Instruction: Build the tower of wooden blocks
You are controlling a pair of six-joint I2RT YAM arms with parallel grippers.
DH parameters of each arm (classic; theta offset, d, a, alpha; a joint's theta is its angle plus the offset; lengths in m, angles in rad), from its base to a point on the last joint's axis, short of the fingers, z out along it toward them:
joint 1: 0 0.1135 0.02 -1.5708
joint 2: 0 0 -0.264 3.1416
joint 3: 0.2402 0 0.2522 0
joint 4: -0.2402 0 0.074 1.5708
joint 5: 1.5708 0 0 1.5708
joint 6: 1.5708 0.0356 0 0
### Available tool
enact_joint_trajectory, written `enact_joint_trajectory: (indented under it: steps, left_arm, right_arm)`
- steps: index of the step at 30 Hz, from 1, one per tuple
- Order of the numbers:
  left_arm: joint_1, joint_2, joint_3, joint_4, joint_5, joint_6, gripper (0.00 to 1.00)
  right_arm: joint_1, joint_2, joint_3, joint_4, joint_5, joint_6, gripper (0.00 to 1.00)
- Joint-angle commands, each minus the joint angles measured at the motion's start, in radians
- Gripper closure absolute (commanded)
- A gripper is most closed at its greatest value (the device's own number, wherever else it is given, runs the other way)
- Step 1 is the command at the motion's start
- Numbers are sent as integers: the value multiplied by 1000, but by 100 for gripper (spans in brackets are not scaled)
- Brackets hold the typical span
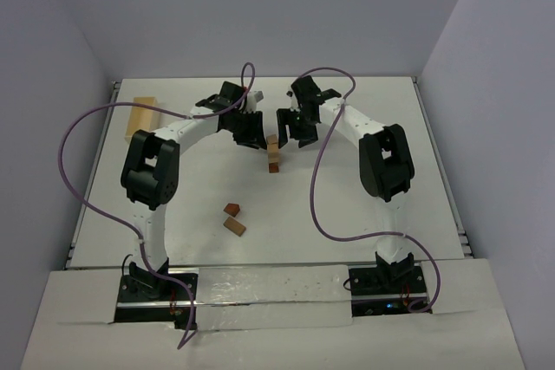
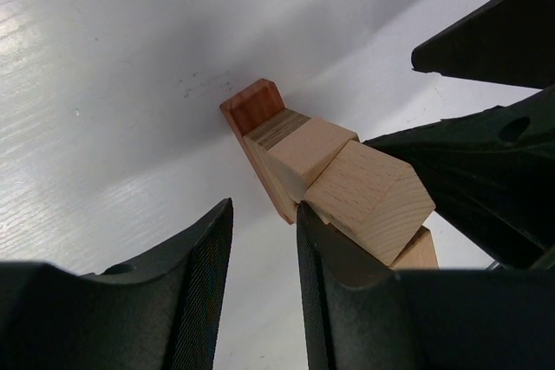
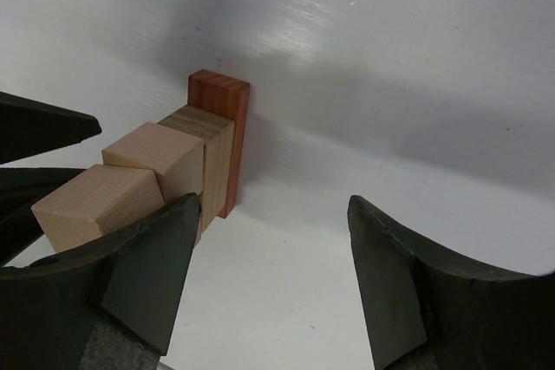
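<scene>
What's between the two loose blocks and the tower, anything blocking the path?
Nothing visible on the table between the loose blocks and the tower. But the left gripper and right gripper, both open and empty, sit close on either side of the tower's upper blocks, crowding the top.

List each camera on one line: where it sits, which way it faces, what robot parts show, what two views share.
Top external: fixed above and behind the bases, facing down on the table; both arms show, left gripper and right gripper flanking the tower.
Left wrist: on the left arm, facing down past its own fingers at the tower; right gripper at the edge.
Right wrist: on the right arm, facing down between its own fingers, tower beside one.
Shared: both wrist views show the tower.
</scene>
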Motion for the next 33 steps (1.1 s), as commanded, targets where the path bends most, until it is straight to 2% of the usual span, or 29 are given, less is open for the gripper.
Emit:
enact_joint_trajectory:
  steps: [1,14,33]
  left_arm:
    - [23,-54,8,17,-17,9,57]
    - [40,-153,-41,33,-29,27,56]
    - [16,-155,-41,26,7,41,55]
  right_arm:
    - [-6,-46,21,4,40,5,23]
    - [-59,-124,-20,18,55,11,23]
    - [-40,-141,-8,16,0,3,22]
